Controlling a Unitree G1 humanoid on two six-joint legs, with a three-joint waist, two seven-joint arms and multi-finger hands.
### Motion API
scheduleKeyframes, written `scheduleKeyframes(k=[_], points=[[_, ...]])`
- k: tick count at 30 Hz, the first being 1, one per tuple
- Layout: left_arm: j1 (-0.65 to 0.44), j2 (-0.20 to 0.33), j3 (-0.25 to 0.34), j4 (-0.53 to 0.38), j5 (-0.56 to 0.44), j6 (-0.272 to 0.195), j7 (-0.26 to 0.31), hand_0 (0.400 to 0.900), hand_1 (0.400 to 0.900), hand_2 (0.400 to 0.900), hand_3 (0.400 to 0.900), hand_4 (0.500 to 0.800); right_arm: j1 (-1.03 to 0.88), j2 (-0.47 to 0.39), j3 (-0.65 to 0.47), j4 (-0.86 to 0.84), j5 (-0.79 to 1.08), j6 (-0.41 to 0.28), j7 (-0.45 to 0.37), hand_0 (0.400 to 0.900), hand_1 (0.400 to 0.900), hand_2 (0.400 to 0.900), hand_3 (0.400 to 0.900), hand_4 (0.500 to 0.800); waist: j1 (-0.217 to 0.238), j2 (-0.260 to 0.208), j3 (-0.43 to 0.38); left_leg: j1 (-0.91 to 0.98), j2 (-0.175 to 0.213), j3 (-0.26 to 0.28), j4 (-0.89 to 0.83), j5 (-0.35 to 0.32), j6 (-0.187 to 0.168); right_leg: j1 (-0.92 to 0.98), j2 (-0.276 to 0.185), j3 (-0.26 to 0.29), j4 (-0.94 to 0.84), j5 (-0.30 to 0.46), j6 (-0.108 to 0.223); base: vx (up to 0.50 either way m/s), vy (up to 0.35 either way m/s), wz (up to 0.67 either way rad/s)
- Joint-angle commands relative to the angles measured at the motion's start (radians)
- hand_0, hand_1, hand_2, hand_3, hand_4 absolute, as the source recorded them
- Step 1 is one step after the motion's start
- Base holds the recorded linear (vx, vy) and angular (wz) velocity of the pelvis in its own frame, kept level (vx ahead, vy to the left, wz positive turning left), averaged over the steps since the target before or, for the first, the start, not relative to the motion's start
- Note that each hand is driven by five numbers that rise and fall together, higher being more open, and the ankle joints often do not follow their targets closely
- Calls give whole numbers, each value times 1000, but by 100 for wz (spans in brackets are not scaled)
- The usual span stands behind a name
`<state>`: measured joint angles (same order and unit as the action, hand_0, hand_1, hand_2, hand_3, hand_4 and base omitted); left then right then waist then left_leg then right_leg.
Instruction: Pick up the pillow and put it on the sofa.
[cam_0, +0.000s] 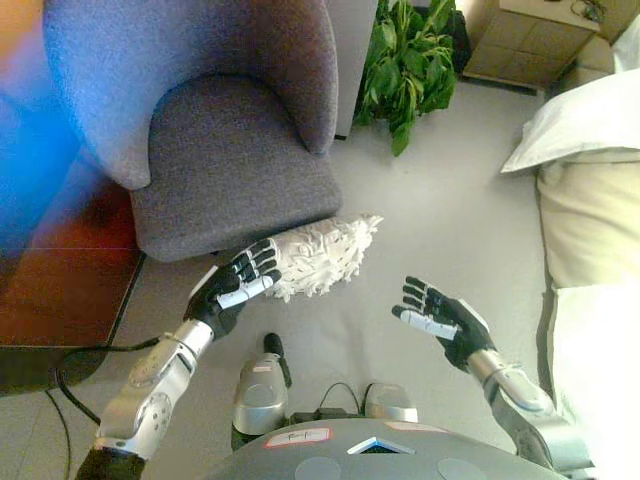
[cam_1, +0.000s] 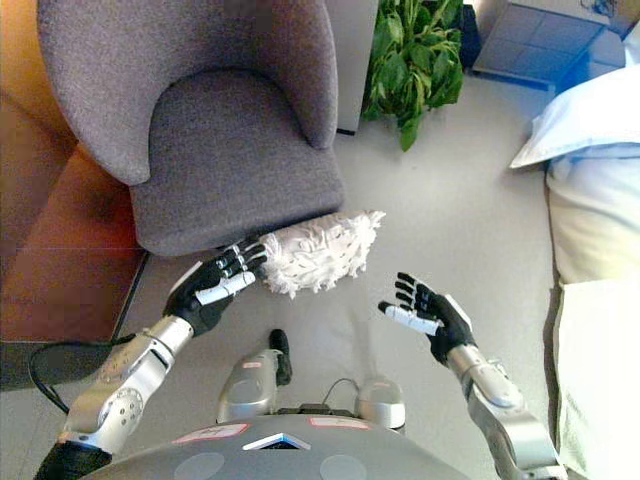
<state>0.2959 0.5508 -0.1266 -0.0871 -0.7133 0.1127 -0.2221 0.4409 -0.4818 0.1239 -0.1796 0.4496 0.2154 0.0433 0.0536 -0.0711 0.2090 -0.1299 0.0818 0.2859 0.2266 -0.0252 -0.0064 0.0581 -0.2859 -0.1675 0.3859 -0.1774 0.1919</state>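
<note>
A white fluffy pillow (cam_0: 325, 255) lies on the floor, leaning against the front edge of the grey armchair (cam_0: 235, 175). My left hand (cam_0: 238, 285) is at the pillow's left end, fingers straight and held above its fluff. My right hand (cam_0: 440, 318) hovers open above the floor to the pillow's right, a hand's width away from it, palm turned towards it.
A green potted plant (cam_0: 410, 60) stands behind the armchair's right side. A bed with white pillows (cam_0: 590, 130) and bedding runs along the right edge. A wooden cabinet (cam_0: 525, 40) is at the back right. Brown furniture stands at left.
</note>
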Motion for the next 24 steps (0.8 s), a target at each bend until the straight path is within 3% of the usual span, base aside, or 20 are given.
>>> scheduleKeyframes(k=[1,4,6,9,11,14,17,20,22,24], points=[[53,28,16,-116,-17,-36,-41,900,900,900,900,800,-8,1,2,-63,3,-56,-54,900,900,900,900,800,7,32,-89,11,2,-44,-139,22,78,-72,6,-33,323,256,-17,256,230,20],[28,25,24,-112,-45,-8,-41,900,900,900,900,800,3,14,13,-38,-22,-83,-49,900,900,900,900,800,-16,49,-88,75,-7,-51,-170,20,68,-148,0,-63,269,207,-53,234,60,21],[14,31,15,-110,-42,-7,-37,900,900,900,900,800,18,14,8,-36,-24,-93,-42,900,900,900,900,800,-38,47,-82,103,-11,-63,-172,9,62,-160,0,-58,167,238,-47,208,-132,37],[3,46,-14,-106,-49,-23,-28,900,900,900,900,800,29,0,4,-30,-14,-125,-32,900,900,900,900,800,-67,29,-67,132,-5,-82,-162,-10,33,-178,-55,-34,-37,345,-18,224,-226,34],[-4,56,-35,-109,-60,-32,-13,900,900,900,900,800,22,-11,2,-33,4,-133,-36,900,900,900,900,800,-88,6,-61,149,-2,-83,-158,-32,11,-194,-96,-6,-181,439,22,285,-302,37],[-19,63,-63,-108,-61,-38,-6,900,900,900,900,800,7,-23,1,-37,25,-130,-45,900,900,900,900,800,-110,-5,-58,173,15,-85,-162,-60,-12,-212,-132,-10,-387,505,55,322,-282,39],[-16,62,-66,-103,-57,-42,-10,900,900,900,900,800,0,-29,3,-32,26,-122,-19,900,900,900,900,800,-128,-7,-54,211,49,-74,-164,-80,-26,-236,-145,-14,-455,566,70,356,-298,27],[-2,60,-61,-92,-65,-51,-22,900,900,900,900,800,14,-38,-2,-14,-11,-147,20,900,900,900,900,800,-131,-11,-63,235,97,-73,-144,-85,-44,-195,-124,-32,-435,498,60,323,-275,26],[15,55,-49,-99,-79,-41,-7,900,900,900,900,800,16,-54,-10,-38,-30,-115,16,900,900,900,900,800,-147,-9,-75,290,146,-68,-146,-80,-71,-202,-103,-12,-402,482,54,318,-232,34],[45,44,-19,-115,-131,-33,-6,900,900,900,900,800,14,-84,-18,-41,-76,-118,35,900,900,900,900,800,-153,9,-91,341,214,-72,-132,1,-116,-206,-62,-16,-379,433,43,299,-199,7]])
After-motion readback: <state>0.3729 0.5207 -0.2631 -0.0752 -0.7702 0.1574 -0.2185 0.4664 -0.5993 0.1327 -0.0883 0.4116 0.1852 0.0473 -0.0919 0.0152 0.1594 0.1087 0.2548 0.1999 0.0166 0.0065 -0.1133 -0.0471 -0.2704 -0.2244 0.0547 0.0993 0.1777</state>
